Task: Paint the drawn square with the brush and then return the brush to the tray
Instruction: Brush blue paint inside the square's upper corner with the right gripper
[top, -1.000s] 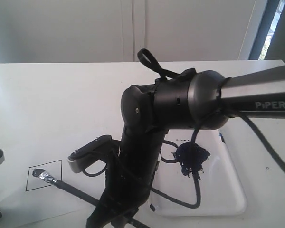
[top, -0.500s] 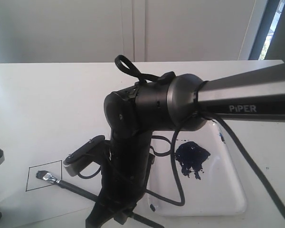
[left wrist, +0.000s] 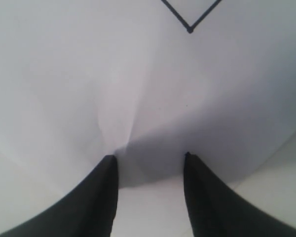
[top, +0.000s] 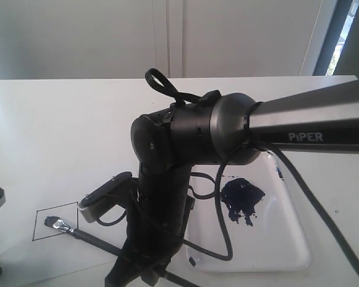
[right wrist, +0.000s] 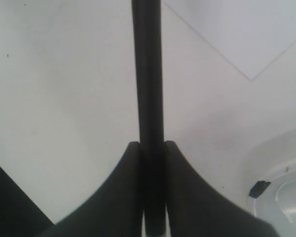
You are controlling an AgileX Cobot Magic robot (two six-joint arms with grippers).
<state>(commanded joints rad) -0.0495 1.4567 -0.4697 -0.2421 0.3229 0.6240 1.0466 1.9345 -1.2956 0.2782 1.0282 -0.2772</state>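
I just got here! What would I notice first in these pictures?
The big black robot arm fills the middle of the exterior view. Its right gripper pinches the brush, whose tip is inside the drawn square at lower left. A dark blue paint blotch marks the tray on the right.

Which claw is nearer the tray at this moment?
Right. The right claw, shut on the brush, sits just off the tray corner. The left claw is open over the paper by the drawn square, on the side away from the tray.
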